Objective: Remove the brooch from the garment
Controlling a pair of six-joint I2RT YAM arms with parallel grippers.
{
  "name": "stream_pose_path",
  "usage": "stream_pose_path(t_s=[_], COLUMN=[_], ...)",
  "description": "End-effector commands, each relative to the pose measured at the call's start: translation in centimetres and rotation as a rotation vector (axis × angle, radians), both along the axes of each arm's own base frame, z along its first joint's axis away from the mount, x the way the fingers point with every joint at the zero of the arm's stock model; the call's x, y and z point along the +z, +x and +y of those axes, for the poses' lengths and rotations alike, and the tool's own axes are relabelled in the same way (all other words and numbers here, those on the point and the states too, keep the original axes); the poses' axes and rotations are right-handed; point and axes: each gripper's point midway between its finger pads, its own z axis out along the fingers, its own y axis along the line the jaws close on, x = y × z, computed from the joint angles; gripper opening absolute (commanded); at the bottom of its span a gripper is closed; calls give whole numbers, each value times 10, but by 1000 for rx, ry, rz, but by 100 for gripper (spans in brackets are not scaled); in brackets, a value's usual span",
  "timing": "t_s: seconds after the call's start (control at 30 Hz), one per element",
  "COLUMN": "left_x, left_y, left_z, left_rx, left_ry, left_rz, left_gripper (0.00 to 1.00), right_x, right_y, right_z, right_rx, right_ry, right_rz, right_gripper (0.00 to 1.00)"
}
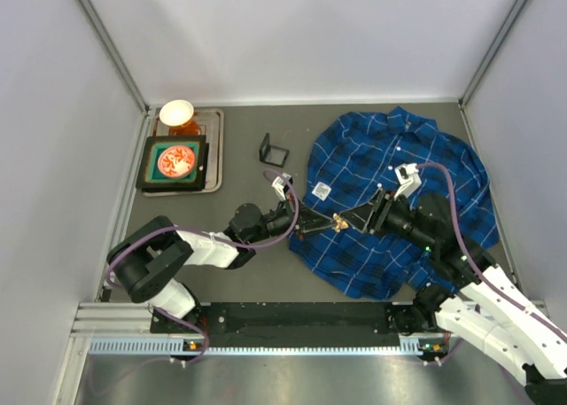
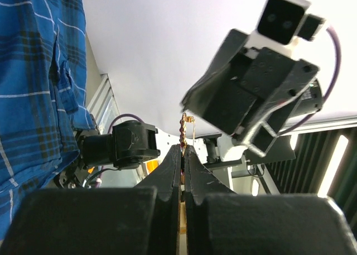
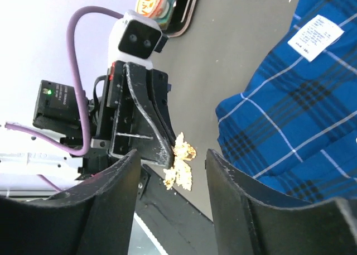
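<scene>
The brooch [image 1: 338, 221] is a small golden ornament clamped at the tips of my left gripper [image 1: 330, 221], above the left part of the blue plaid garment [image 1: 399, 183]. In the left wrist view the fingers are pressed together on the brooch [image 2: 184, 129], which sticks out above the tips. My right gripper [image 1: 356, 217] faces it, open. In the right wrist view the brooch [image 3: 181, 160] hangs between my open right fingers [image 3: 122, 182] without touching them. The garment also shows in both wrist views [image 2: 33, 71] [image 3: 290, 115].
A white printed label [image 1: 321, 190] lies on the shirt's left part. A metal tray [image 1: 217, 148] at the back left holds a bowl [image 1: 176, 112] and a dark box with a red-patterned lid [image 1: 176, 161]. A small black stand [image 1: 273, 150] sits beside it.
</scene>
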Motion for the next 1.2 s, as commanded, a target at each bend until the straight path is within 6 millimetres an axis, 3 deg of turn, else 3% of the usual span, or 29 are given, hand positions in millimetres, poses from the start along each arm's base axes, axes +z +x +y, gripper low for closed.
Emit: stream_pose_path(t_s=[0.0,0.57,0.77,0.97,1.03,1.17], left_x=[58,79,87,87,88,92], left_y=[-8,-13,-16,-17,-18,-19], left_z=[15,20,23,26,25,25], left_rx=[9,2,-14,-4,-10,-16], left_ry=[-209,-305,-355,-353,-351,-361], left_rz=[-155,-191,-205,-220,-227,-235], left_gripper=[0,0,0,0,0,0], right_x=[18,16,7,13,1,-4], right_y=[-6,-19,-17,-17,-14,-15], right_z=[11,12,10,-3,-7,-3], right_rx=[51,79,60,6,-22,-3], right_ry=[147,303,292,240,179,199], right_rz=[-41,-72,-46,-75,-44,-25], right_gripper=[49,34,33,35,37,40])
